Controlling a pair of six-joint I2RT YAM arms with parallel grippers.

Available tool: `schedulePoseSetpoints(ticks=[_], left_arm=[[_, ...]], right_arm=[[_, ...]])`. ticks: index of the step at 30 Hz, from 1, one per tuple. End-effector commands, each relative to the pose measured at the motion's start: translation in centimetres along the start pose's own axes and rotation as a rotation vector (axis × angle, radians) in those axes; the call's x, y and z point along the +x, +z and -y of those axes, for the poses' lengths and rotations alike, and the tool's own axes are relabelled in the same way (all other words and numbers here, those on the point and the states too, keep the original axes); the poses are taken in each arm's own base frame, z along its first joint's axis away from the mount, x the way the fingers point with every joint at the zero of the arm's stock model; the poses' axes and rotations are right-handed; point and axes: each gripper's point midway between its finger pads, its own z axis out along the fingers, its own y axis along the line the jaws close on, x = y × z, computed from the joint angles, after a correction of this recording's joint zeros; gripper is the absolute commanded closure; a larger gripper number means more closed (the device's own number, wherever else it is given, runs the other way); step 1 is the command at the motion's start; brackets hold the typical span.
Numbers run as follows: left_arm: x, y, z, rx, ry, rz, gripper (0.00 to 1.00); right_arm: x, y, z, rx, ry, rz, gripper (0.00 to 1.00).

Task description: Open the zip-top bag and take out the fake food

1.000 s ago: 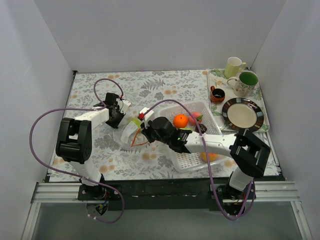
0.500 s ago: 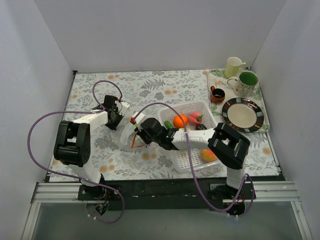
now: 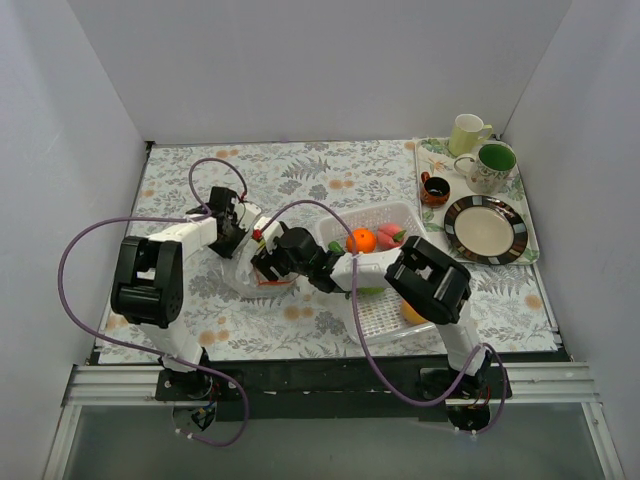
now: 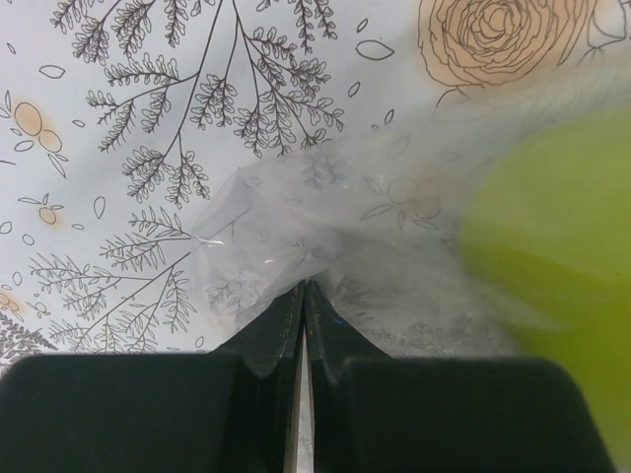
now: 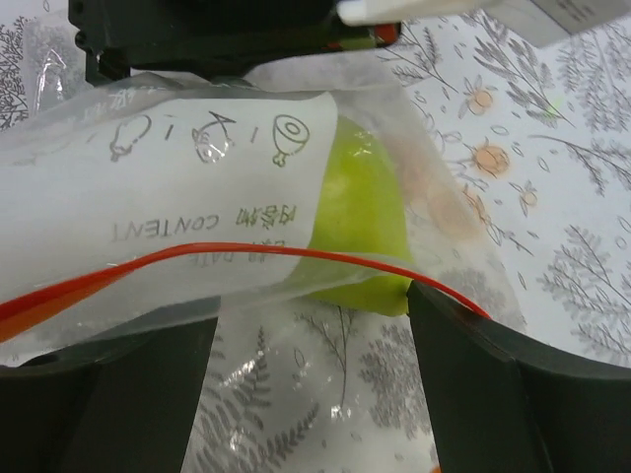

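From the near edge, both arms reach out over the table. Closest in sits a white perforated plastic basket (image 3: pixel 382 316), already holding an orange plastic fruit (image 3: pixel 362 241) and a peach-red piece (image 3: pixel 390 235) at its far end. Another orange piece shows beside the right arm's elbow.

Just left of the basket lies the clear, soft zip-top bag (image 5: pixel 197 207), mouth turned toward the right arm, its thin red-orange zip strip (image 5: pixel 246 254) bowed apart. The right gripper (image 5: pixel 311 315) is at that mouth with its jaws spread wide, one finger on each side of the opening and nothing clamped between them. Inside the bag, a light green round plastic fruit (image 5: pixel 360 222) rests against the film. I would say the wide stance is there to take that fruit.

At the bag's far end, the left gripper (image 4: pixel 304 294) has its jaws pressed tight on a bunched fold of the plastic. That pinch looks meant to anchor the bag so it does not slide while the other arm reaches in.

Everything lies on a pale floral-printed tablecloth (image 3: pixel 300 170). Toward the far right corner is a patterned tray (image 3: pixel 428 150) carrying a dark-rimmed plate (image 3: pixel 486 228), a green-lined mug (image 3: pixel 490 165), a cream mug (image 3: pixel 467 133) and a small dark cup (image 3: pixel 434 188). Plain white walls (image 3: pixel 320 70) close in three sides.
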Motion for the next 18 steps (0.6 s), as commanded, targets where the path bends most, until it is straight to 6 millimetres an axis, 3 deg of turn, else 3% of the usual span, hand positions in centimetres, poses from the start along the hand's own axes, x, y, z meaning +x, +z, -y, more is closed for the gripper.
schedulePoseSetpoints(ticks=[1,7,18], left_arm=[[4.3,2.0,2.3,0.107,0.018,-0.157,1.00],[3.5,2.4,3.2,0.150,0.027,-0.155,1.00],[3.3,2.6,6.5,0.212,0.058,-0.165,1.00]], right_arm=[[-3.5,2.5,-1.4,-0.074,-0.019,0.113,0.14],[-3.1,4.2,-2.2,-0.106,0.013,0.106,0.13],[-5.3,4.8,-4.3,-0.211,0.097,0.164,0.11]])
